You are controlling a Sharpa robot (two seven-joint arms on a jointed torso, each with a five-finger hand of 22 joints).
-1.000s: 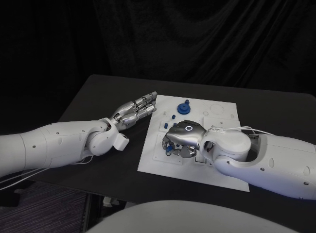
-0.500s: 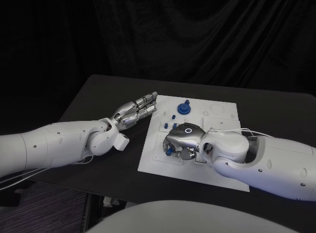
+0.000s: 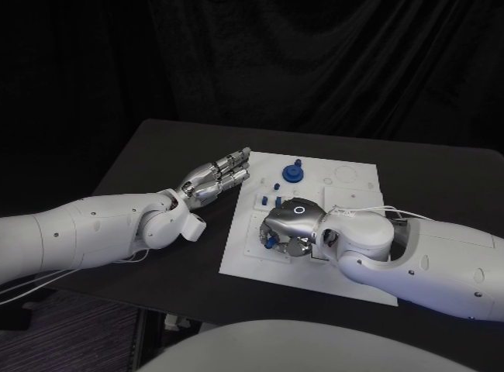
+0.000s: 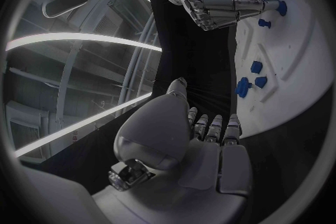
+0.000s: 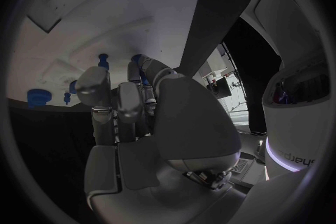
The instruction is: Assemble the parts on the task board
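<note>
Task board [image 3: 353,186] bearing blue parts [image 3: 290,172], right hand [image 3: 291,225] curled over one part, grasp unclear, left hand [image 3: 215,177] flat, empty, beside board, above tabletop [image 3: 163,147]

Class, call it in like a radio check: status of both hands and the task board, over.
Left hand open, fingers straight, beside the task board. Right hand curled down over blue parts on the board; grip unclear. Wide round blue part sits clear at the far end.
</note>
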